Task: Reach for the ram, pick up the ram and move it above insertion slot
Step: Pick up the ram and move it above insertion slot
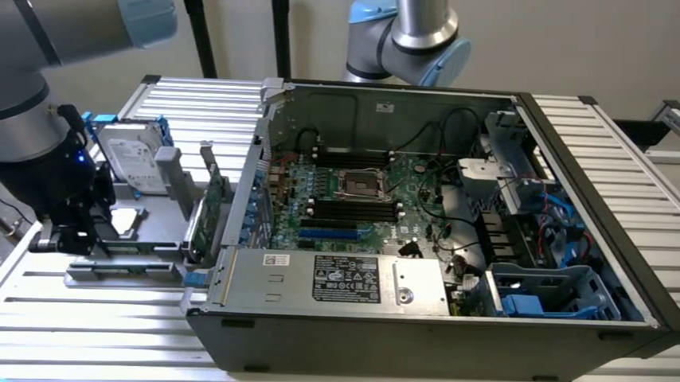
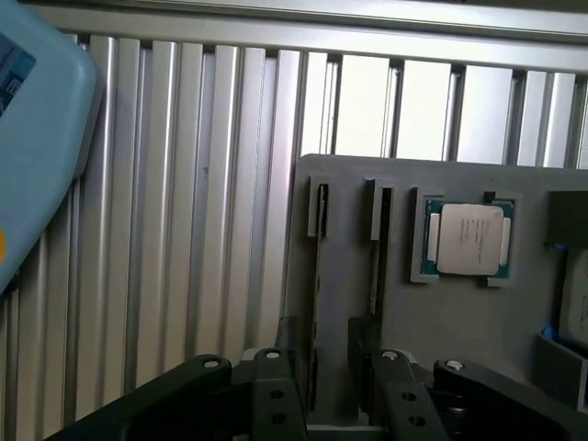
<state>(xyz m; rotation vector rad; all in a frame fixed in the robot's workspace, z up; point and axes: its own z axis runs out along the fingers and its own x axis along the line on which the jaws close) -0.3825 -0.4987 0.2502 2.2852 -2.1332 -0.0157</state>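
Hangs at the exterior view's left side of the slatted tabletop (image 1: 107, 334), just beside the open computer case (image 1: 425, 350): the arm (image 1: 27, 111), near-vertical below the upper corner of that view, wrist pointed straight down. Ends in the black gripper (image 1: 66, 237), low over the near edge of the grey tray (image 1: 154, 231). Shows in the wrist view as two dark fingers (image 2: 280, 381) set apart, open somewhat wider than one long slot of the tray, clamped on nothing. Straddles the ram (image 2: 318, 266), a thin dark strip seen edge-on, upright in that slot, just inside one finger and clear of the other; contact with the nearer finger, cannot tell. Shares the tray with a second long slot (image 2: 377, 257) just beside the first, partly under the other finger, and next to that a square processor (image 2: 464, 239) flat in its own recess. Farther back on the tray, by the exterior view: a silver hard drive (image 1: 133, 155) upright with blue rails, and a green expansion card (image 1: 210, 208) on edge nearest the case. Inside the case, black memory slots (image 1: 351, 208) on the motherboard, well apart from the gripper.
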